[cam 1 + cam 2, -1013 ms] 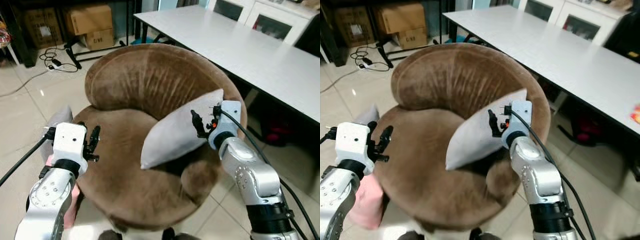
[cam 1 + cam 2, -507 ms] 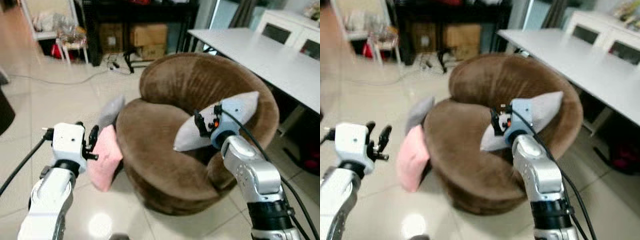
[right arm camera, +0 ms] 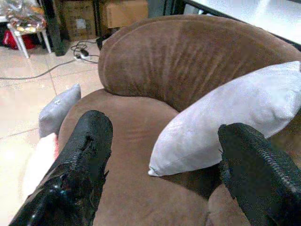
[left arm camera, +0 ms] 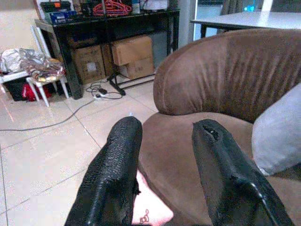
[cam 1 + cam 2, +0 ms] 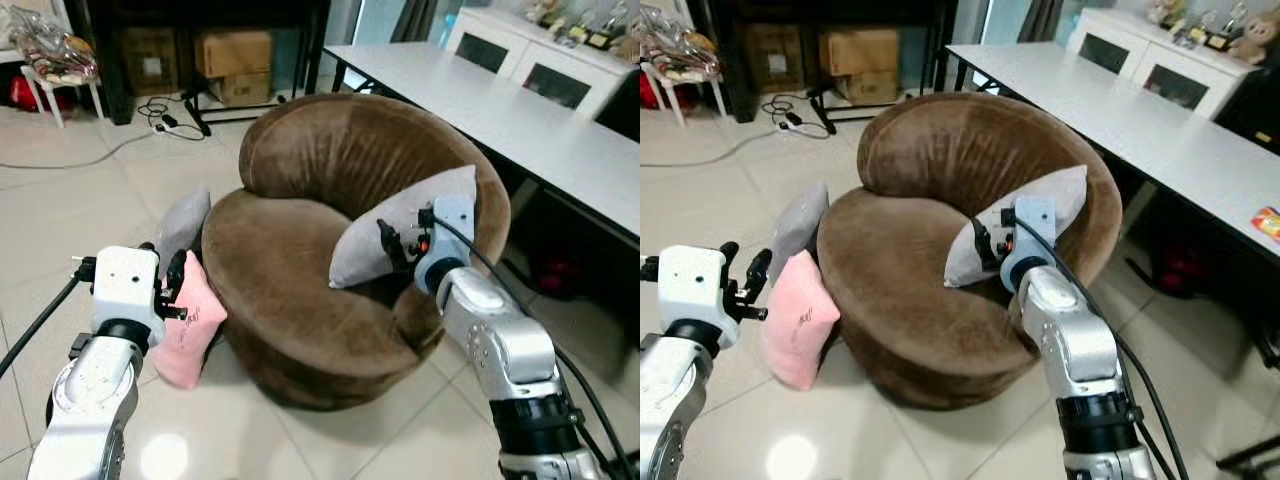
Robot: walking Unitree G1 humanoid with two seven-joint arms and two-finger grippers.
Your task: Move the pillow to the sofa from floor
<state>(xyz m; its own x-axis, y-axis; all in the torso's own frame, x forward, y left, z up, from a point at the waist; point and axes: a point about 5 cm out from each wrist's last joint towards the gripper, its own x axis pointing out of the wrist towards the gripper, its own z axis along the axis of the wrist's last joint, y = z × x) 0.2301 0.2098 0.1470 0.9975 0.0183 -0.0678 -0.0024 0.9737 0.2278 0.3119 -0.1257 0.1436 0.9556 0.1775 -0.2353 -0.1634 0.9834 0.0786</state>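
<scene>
A light grey pillow (image 5: 400, 225) leans tilted on the seat of the round brown sofa (image 5: 300, 290), against its right arm. My right gripper (image 5: 392, 245) hovers open just in front of this pillow, holding nothing; its wrist view shows the pillow (image 3: 225, 122) between the spread fingers (image 3: 84, 155). On the floor, a pink pillow (image 5: 190, 320) and a darker grey pillow (image 5: 180, 225) lean against the sofa's left side. Just left of the pink pillow and above it, my left gripper (image 5: 165, 260) is open and empty.
A long white table (image 5: 520, 110) runs along the sofa's right, with something red (image 5: 560, 270) beneath it. Cardboard boxes (image 5: 235, 50) sit under a black shelf at the back, with cables (image 5: 160, 110) on the tiles. A small white stool (image 5: 50, 70) carrying bags stands far left.
The camera has pulled back from the sofa, bringing the pink and grey floor pillows into view. The light grey pillow stays on the seat, and both grippers stay open.
</scene>
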